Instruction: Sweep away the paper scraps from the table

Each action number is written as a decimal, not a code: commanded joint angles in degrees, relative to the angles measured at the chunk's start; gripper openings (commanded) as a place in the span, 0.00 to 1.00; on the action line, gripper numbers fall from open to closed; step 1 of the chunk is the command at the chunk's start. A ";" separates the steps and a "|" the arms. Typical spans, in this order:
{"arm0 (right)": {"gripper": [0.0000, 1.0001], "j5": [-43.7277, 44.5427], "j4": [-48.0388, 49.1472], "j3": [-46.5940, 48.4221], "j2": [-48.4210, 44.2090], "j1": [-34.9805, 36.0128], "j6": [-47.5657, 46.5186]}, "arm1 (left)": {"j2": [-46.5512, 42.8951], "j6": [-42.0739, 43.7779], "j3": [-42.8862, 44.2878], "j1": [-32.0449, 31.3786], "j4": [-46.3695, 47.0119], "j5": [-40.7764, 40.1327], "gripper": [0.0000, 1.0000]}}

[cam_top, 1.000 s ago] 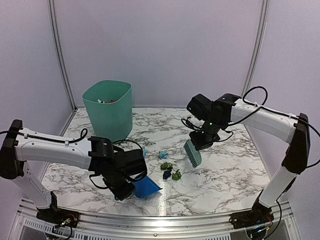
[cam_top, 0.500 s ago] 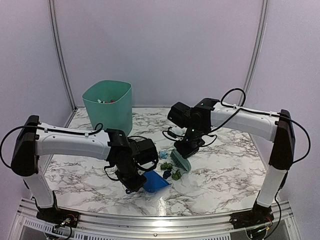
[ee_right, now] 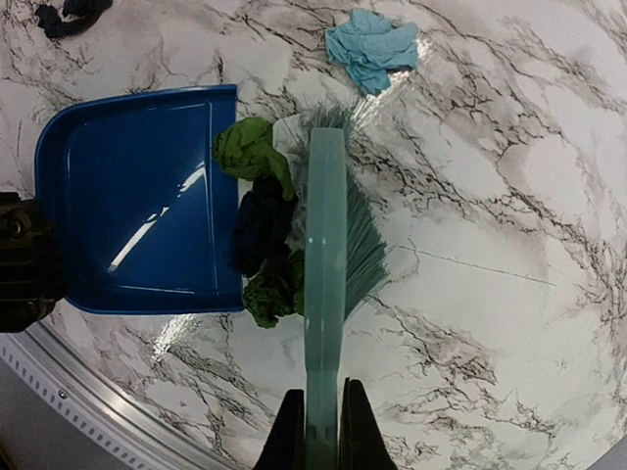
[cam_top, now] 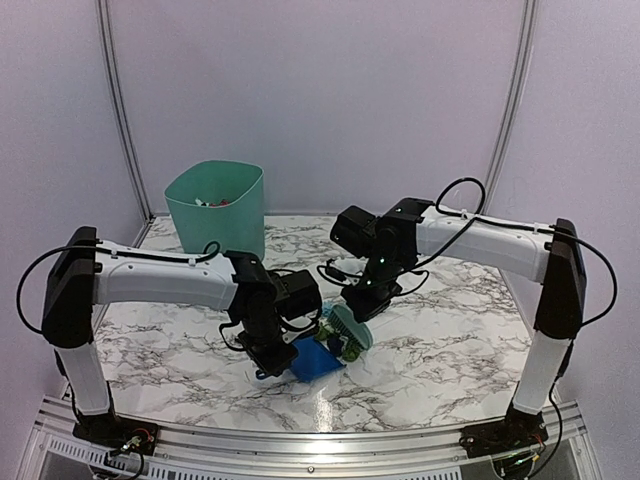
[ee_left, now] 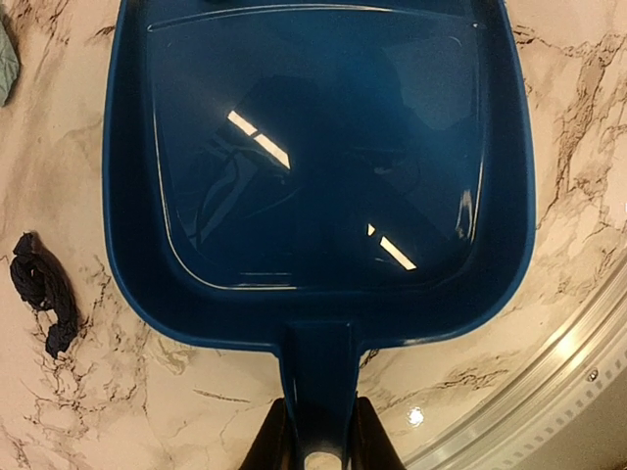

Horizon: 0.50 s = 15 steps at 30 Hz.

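Right wrist view: where are the paper scraps (ee_right: 260,220)?

Three wads, green, dark and green, sit squeezed between the brush (ee_right: 325,225) bristles and the dustpan (ee_right: 137,196) lip, on the table (ee_right: 509,245). A light blue scrap (ee_right: 370,49) lies loose behind the brush; a dark scrap (ee_right: 69,12) lies beside the pan's wall.

And the grips, the room?

The right gripper (ee_right: 321,431) pinches the brush handle, and the left gripper (ee_left: 315,446) pinches the pan handle. Bare marble spreads right of the brush. The rail (cam_top: 300,440) runs near the pan's near side.
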 commanded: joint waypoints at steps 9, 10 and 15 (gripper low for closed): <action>0.00 -9.17 5.38 -3.08 -0.37 0.81 1.07 | 4.05 3.20 5.25 0.05 -2.18 -0.65 0.00; 0.00 -9.27 5.46 -3.23 -0.40 0.85 1.08 | 4.20 3.20 5.47 0.05 -2.06 -0.63 0.00; 0.00 -9.73 5.68 -3.39 -1.16 0.90 0.98 | 4.66 3.10 6.16 0.05 -2.02 -0.91 0.00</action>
